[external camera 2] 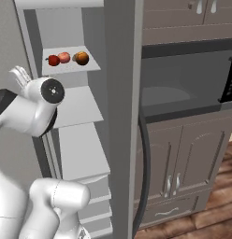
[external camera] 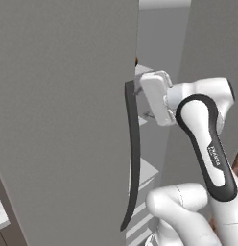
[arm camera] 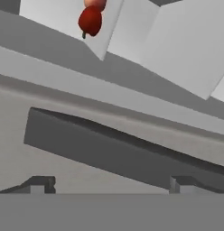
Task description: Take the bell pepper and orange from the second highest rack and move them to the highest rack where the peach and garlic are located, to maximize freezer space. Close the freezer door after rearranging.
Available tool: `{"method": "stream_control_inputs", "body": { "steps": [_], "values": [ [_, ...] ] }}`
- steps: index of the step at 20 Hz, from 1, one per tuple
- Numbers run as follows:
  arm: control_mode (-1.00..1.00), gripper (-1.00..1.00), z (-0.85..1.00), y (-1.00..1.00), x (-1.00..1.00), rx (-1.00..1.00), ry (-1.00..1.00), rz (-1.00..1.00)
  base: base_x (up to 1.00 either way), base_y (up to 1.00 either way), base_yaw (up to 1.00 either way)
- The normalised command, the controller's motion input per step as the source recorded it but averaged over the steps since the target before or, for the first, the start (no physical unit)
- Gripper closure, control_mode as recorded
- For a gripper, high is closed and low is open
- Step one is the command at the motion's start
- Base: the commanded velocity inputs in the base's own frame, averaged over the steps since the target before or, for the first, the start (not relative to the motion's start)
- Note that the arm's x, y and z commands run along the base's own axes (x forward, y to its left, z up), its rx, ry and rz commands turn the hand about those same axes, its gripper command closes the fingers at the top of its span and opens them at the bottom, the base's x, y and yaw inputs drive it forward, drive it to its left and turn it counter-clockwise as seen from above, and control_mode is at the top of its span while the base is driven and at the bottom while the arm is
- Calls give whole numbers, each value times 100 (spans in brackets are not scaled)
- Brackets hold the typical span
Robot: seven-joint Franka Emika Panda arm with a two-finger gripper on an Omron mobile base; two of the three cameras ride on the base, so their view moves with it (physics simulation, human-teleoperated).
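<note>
The white arm's two-finger gripper [arm camera: 109, 184], fingertips spread apart and empty, hovers at the tall grey freezer door [external camera: 63, 120] by its curved black handle [external camera: 133, 153]. Beyond, the top shelf [external camera 2: 92, 65] holds a red bell pepper [external camera 2: 54, 60], likely a peach [external camera 2: 64, 57], and an orange [external camera 2: 81, 58] — rearranging looks done; next comes pushing the door shut.

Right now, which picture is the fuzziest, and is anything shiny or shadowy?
Hand view: fuzziest, the red bell pepper soft-edged, the door handle a dark smear. Right base view: sharper, the fruit on the top shelf clear, dim shade under the upper cabinets. Left base view: flat grey door, no glare.
</note>
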Motion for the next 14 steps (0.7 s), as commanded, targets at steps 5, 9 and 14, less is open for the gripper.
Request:
{"method": "stream_control_inputs", "body": {
  "steps": [5,9,14],
  "values": [
    [-100,-100,-49,2,-59,-30,-1,0,0,0,0],
    [100,-100,-18,0,-42,-8,-5,-9,-46,-6,-13],
    [100,-100,0,0,0,0,0,0,-94,-41,-31]
  ]
}}
